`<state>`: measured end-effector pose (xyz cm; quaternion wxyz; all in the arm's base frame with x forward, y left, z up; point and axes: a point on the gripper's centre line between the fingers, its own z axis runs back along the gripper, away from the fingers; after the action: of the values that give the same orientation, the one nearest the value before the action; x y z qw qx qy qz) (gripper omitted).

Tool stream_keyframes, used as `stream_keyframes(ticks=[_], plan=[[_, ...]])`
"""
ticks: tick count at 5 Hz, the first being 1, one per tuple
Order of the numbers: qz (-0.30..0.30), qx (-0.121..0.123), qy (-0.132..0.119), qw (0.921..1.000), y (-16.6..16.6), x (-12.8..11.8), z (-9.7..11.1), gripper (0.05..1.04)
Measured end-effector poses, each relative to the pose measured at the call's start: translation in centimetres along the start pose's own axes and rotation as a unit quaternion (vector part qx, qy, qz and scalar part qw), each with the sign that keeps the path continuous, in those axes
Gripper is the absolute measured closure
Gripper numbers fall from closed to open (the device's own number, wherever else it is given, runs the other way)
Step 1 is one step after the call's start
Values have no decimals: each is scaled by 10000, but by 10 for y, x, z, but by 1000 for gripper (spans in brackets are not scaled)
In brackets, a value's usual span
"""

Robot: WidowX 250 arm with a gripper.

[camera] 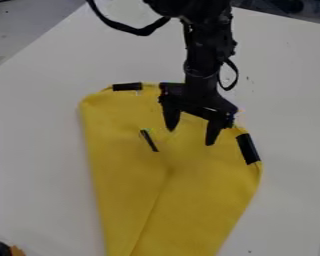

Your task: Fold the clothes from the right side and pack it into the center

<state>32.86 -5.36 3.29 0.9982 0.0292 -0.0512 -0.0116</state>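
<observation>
Yellow cloth (196,200) on the white table (36,150), right under a gripper (191,136) with fingers spread. Looks light and floppy tbh, so probably best to pinch the edge by the right-hand black strip (248,148).

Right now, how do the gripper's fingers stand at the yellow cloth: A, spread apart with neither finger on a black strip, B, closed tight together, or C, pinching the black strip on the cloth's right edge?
A: the gripper has its two fingertips well apart, with bare yellow cloth showing between them and the black strips off to either side.
</observation>
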Motion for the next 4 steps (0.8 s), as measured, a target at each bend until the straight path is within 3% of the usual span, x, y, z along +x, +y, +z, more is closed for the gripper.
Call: stream_keyframes(ticks=[3,4], plan=[[15,-113,-163,9998,-54,27,10,83],[158,-170,-287,9993,-62,33,-1,83]])
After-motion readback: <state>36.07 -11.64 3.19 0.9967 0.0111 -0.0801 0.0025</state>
